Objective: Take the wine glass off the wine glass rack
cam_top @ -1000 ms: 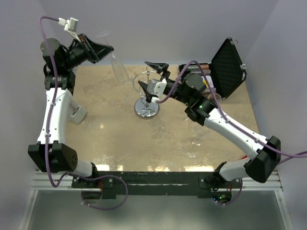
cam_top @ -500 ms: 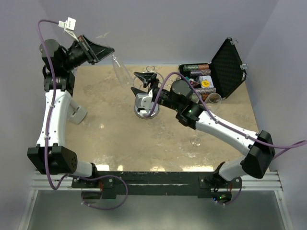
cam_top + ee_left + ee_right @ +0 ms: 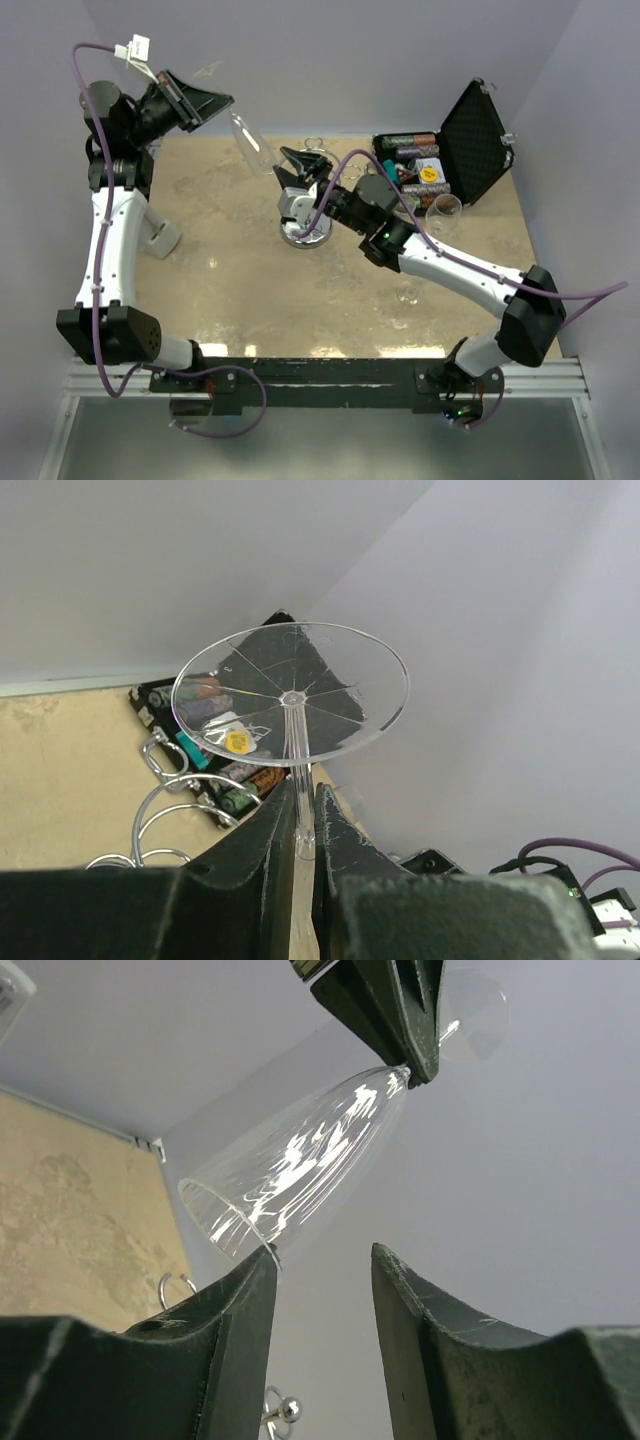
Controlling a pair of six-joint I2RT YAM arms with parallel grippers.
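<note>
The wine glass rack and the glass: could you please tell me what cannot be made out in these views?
1. Top external: the right hand covers most of the wine glass rack above its round base.
2. Left wrist: the left hand's fingers hide the wine glass's bowl.
3. Right wrist: only a few rack loops show above the fingers; contact cannot be told.

Wine glass (image 3: 252, 143) clear; rack (image 3: 303, 237) chrome; case (image 3: 478, 135) blk.

Pale lilac walls (image 3: 350, 60), beige tabletop (image 3: 230, 290)
</note>
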